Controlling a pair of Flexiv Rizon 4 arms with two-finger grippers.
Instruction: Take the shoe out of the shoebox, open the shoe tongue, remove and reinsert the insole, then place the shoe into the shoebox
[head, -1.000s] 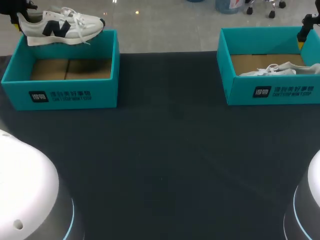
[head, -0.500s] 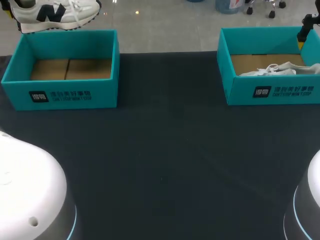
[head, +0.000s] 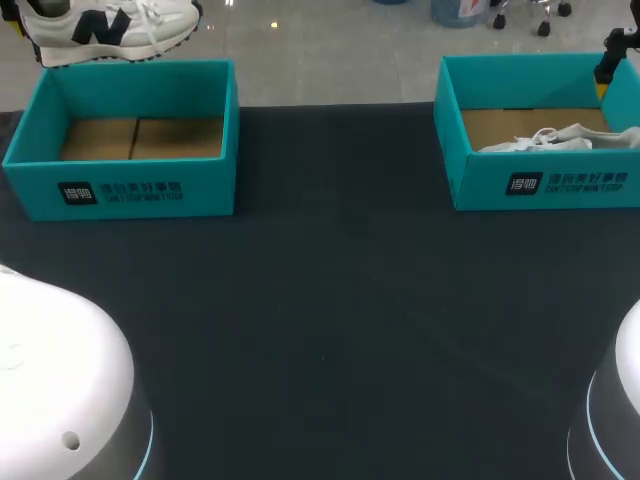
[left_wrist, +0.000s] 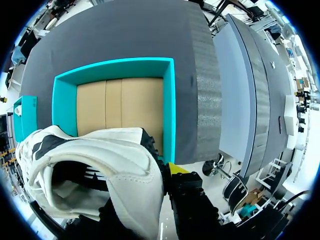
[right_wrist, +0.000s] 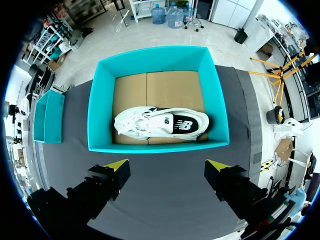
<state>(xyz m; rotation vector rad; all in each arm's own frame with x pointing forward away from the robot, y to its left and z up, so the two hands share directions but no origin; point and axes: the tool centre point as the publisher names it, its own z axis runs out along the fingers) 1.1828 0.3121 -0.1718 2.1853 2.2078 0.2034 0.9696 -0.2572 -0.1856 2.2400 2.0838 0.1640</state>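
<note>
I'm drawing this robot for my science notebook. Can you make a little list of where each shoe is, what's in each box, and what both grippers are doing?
held sneaker: white with a dark logo, in the air above the left shoebox's far edge
left shoebox: teal, nothing inside, brown floor showing
second sneaker: white, sitting upright in the right shoebox
right shoebox: teal
left gripper: shut on the held sneaker's heel end
right gripper: open, holding nothing
</note>
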